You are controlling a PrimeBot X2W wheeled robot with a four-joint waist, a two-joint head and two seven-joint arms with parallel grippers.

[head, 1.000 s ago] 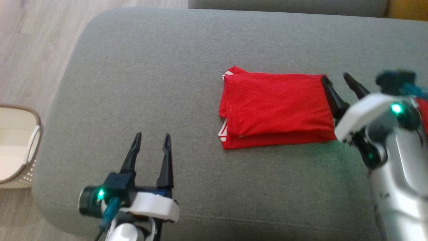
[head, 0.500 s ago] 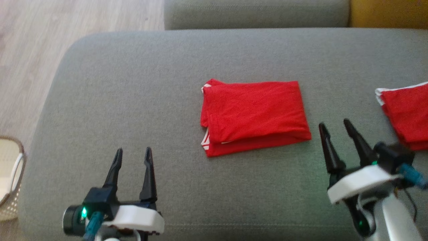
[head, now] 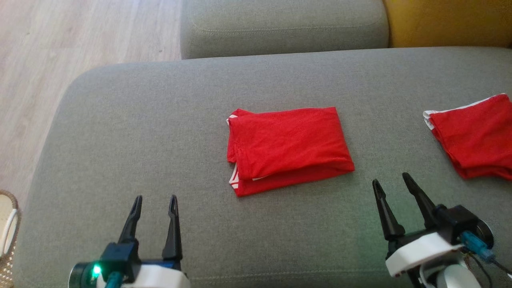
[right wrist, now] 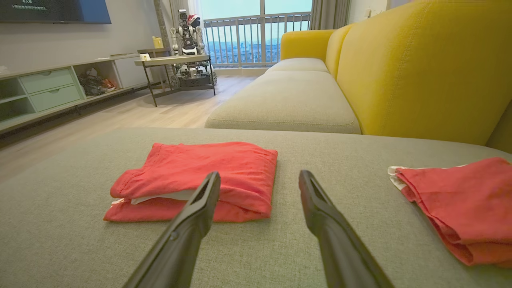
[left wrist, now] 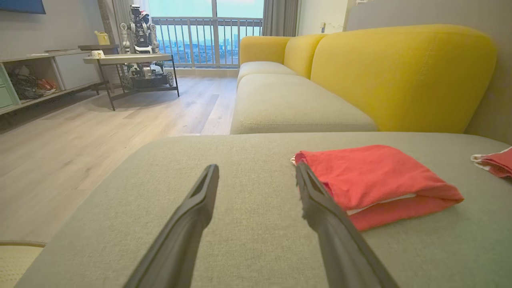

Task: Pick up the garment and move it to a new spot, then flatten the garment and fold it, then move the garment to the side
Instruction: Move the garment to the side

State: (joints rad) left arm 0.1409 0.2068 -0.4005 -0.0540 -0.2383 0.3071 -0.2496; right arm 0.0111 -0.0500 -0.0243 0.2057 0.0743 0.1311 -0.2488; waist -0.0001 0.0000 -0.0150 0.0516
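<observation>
A red garment (head: 286, 150) with white trim lies folded in a neat rectangle in the middle of the grey sofa seat (head: 160, 132). It also appears in the left wrist view as the garment (left wrist: 372, 180) to the right of the fingers, and in the right wrist view as the garment (right wrist: 200, 176) to the left. My left gripper (head: 155, 199) hovers open near the seat's front left, empty. My right gripper (head: 392, 180) stands open just off the garment's front right corner, holding nothing.
A second folded red garment (head: 474, 136) lies at the seat's right edge. A yellow backrest (right wrist: 420, 64) rises behind. A woven basket (head: 6, 236) sits on the wood floor at the left. Another grey cushion (head: 280, 24) lies beyond.
My right gripper has drawn back from the garment's right edge towards the seat's front. The head camera has shifted, bringing more of the second red garment into view.
</observation>
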